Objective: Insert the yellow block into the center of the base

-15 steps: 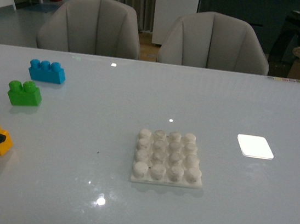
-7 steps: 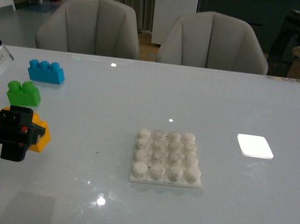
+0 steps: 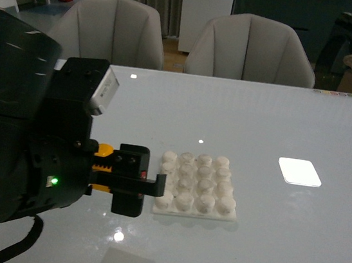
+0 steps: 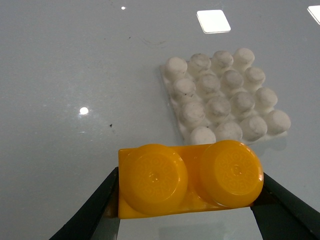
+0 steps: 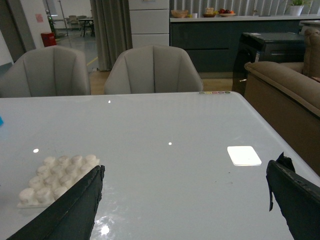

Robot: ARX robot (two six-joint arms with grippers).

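My left gripper (image 4: 190, 202) is shut on the yellow block (image 4: 190, 177), one black finger against each short end, its two studs facing the wrist camera. It hangs above the table just short of the near-left edge of the base (image 4: 227, 100), a white square plate with a 4x4 grid of studs. In the front view the left gripper (image 3: 146, 183) reaches the left side of the base (image 3: 198, 185), and only slivers of the yellow block (image 3: 103, 150) show. My right gripper (image 5: 185, 200) is open with nothing between its fingers, well to the right of the base (image 5: 57, 172).
A white rectangle (image 3: 299, 172) of ceiling light is reflected in the table to the right of the base. Two grey chairs (image 3: 252, 47) stand behind the far table edge. My bulky left arm (image 3: 20, 130) blocks the left part of the front view.
My left gripper has lifted the yellow block off the table's left side and carried it right to the base's left edge. The arm now fills the left of the front view.
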